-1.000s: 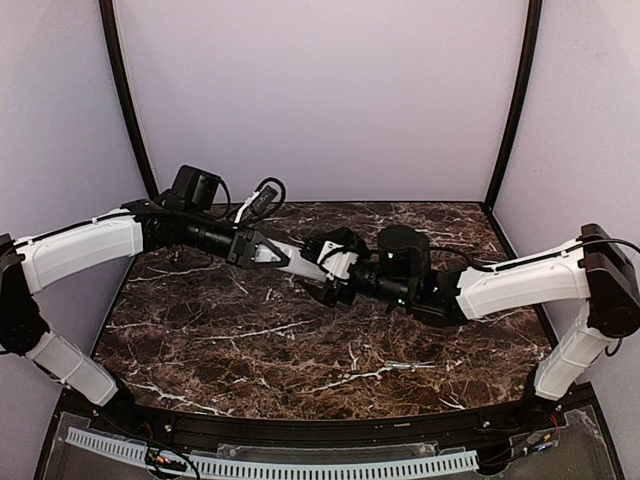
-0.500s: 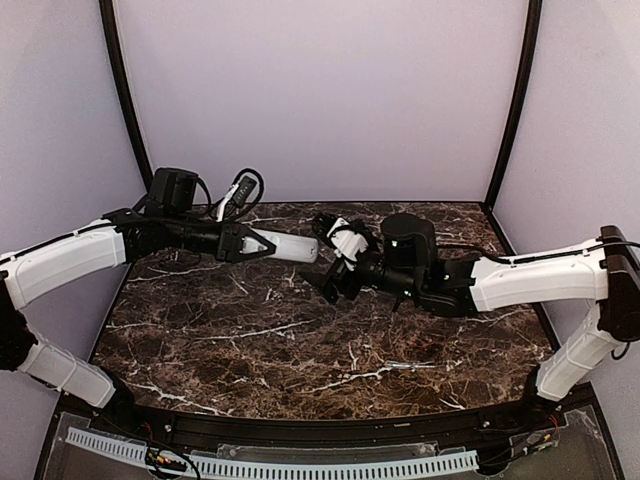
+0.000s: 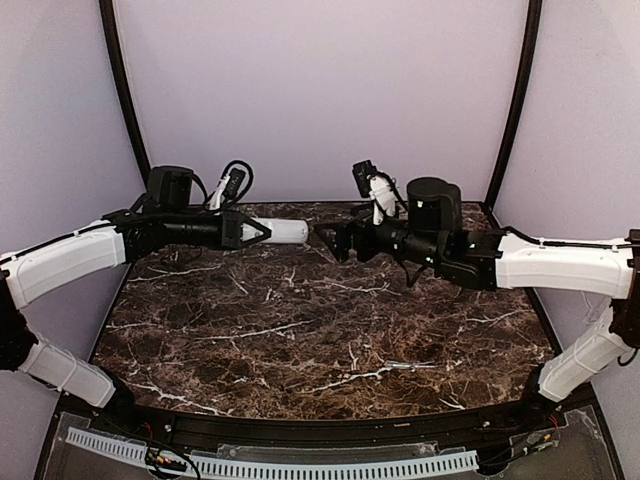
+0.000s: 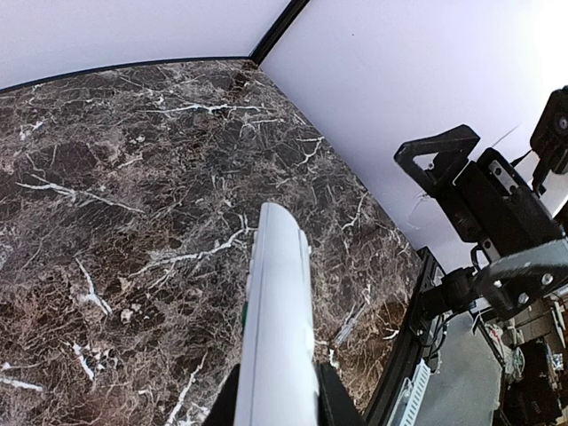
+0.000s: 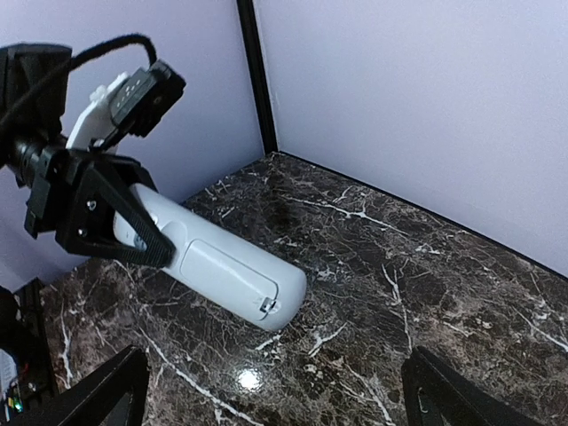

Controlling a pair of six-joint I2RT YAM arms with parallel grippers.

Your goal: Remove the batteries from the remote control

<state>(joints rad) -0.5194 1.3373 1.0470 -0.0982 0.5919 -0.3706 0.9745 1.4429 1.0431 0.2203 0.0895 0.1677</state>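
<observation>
One remote control (image 3: 285,232) is in view, a single white bar, with one cover panel (image 5: 222,264) on its back. There are two robot arms: one left arm (image 3: 70,262) and one right arm (image 3: 560,268). One dark marble table (image 3: 300,340). Two black uprights: one left post (image 3: 125,100), one right post (image 3: 515,100). One white slotted strip (image 3: 270,465).

White remote control (image 5: 222,266), horizontal, aloft, cover closed
</observation>
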